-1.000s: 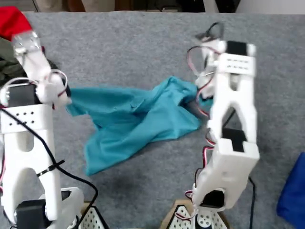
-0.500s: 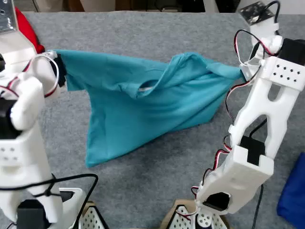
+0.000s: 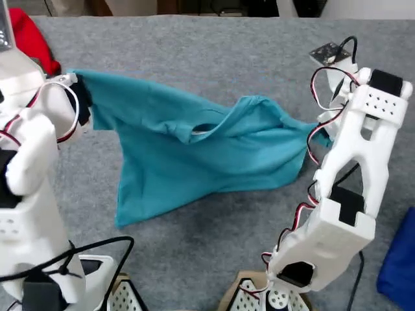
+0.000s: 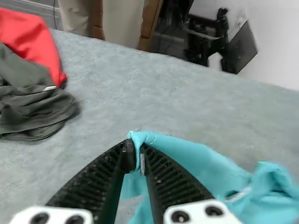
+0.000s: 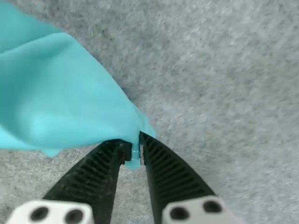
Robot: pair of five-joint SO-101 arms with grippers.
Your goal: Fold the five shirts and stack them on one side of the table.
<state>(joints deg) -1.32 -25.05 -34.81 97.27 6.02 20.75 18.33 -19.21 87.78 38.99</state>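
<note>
the teal cloth shirt (image 3: pixel 194 155) is stretching across the middle of the grey fuzzy tabletop (image 3: pixel 214 58). the left pincer (image 4: pixel 134 156) is pinching one shirt corner at the upper left. the right pincer (image 5: pixel 135 149) is pinching the other end at the right. a red cloth (image 3: pixel 29 35) is lying in the top left corner.

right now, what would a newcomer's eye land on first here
A teal shirt is stretched across the middle of the grey table, one end pinched in the left jaws, the other in the right jaws. A red shirt lies at the far left corner, blue cloth at the near right edge.
</note>
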